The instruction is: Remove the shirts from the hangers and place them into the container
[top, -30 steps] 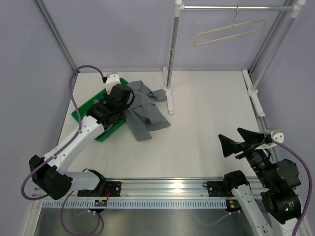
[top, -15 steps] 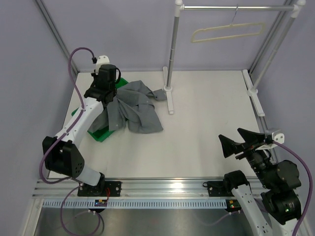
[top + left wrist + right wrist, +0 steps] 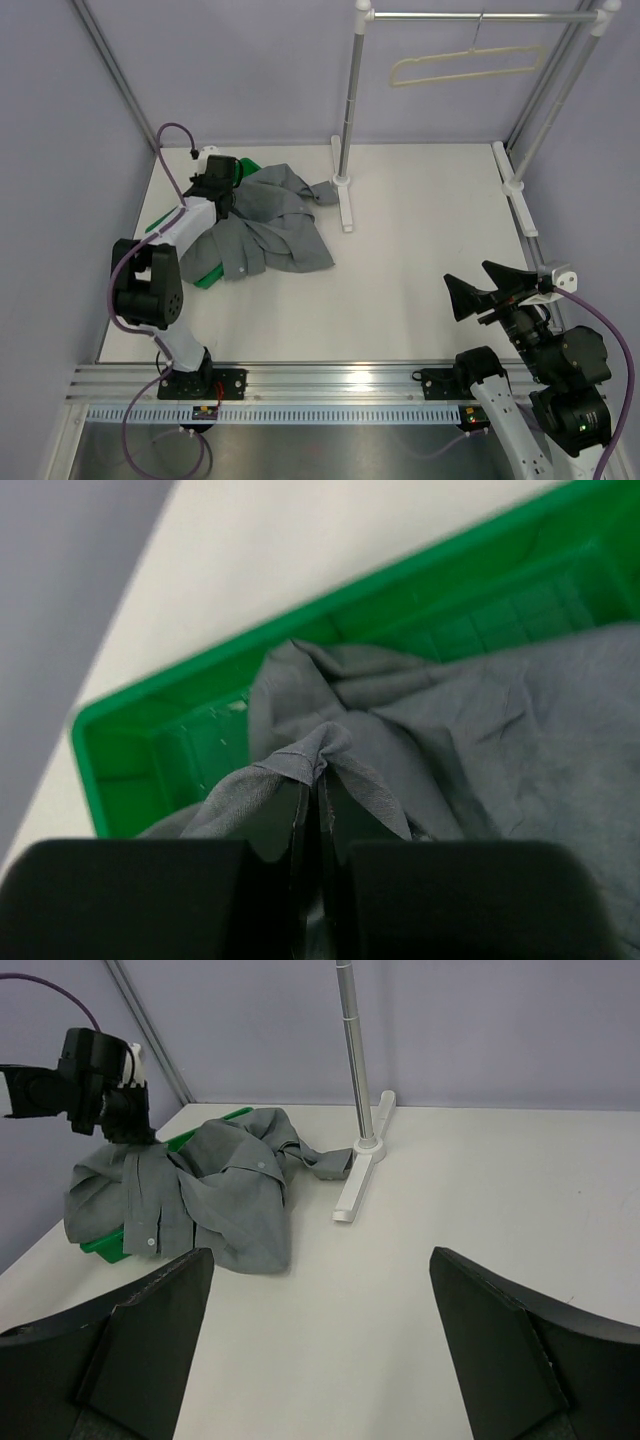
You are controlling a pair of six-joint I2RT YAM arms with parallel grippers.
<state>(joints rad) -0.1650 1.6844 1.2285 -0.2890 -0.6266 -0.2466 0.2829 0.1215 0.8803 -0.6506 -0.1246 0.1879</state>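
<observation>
The shirt (image 3: 272,225) is soft, light and crumples easily; it drapes over the tray (image 3: 203,277) at 10 o'clock on the table, with much cloth spilling off toward 3 o'clock; the left gripper (image 3: 320,805) is pinched tight on a small fold above the tray's corner; so thin a pinch may slip, a thicker bunch seems safer; the right gripper (image 3: 318,1260) waits wide open at 4 o'clock, holding nothing.

Bright, even light, soft shadows; left gripper (image 3: 318,810) blurred, perhaps too close.
</observation>
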